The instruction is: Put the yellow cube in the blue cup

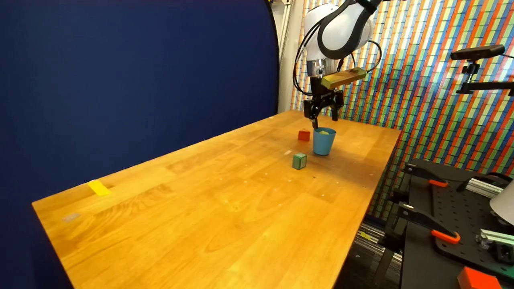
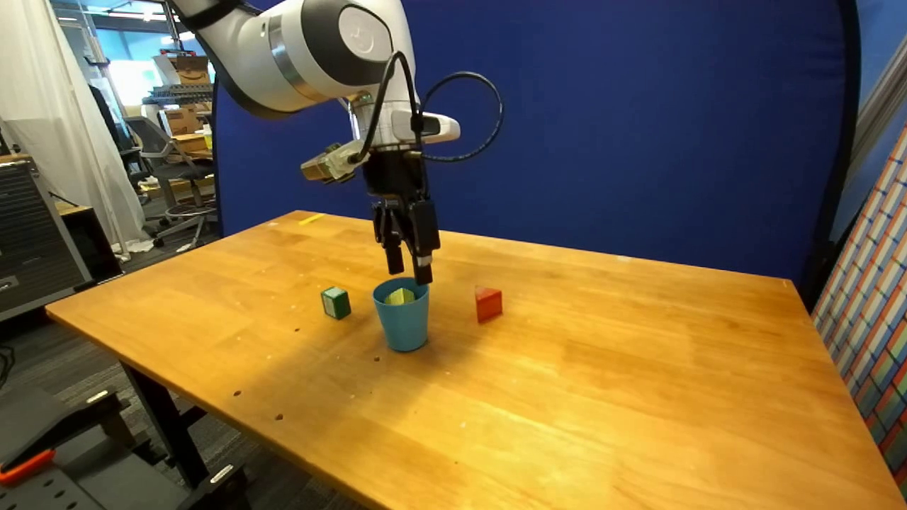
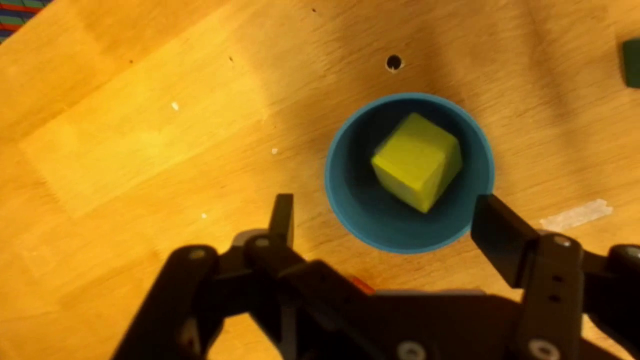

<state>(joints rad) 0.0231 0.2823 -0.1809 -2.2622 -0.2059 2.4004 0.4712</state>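
Note:
The light-blue cup (image 1: 323,146) stands upright on the wooden table; it also shows in an exterior view (image 2: 405,329) and in the wrist view (image 3: 395,234). The yellow cube (image 3: 416,157) lies tilted inside the cup, and its top shows above the near rim in both exterior views (image 1: 323,132) (image 2: 400,297). My gripper (image 2: 409,269) is open and empty just above the cup, pointing down. In the wrist view its fingers (image 3: 384,220) are wide apart, with the right finger overlapping the cup's rim; whether it touches cannot be told.
A green cube (image 2: 336,302) sits on the table (image 2: 602,397) on one side of the cup. A red block (image 2: 489,304) sits on the other side; only a sliver of it shows in the wrist view (image 3: 362,285). A black camera on a stand (image 1: 478,52) is beside the table.

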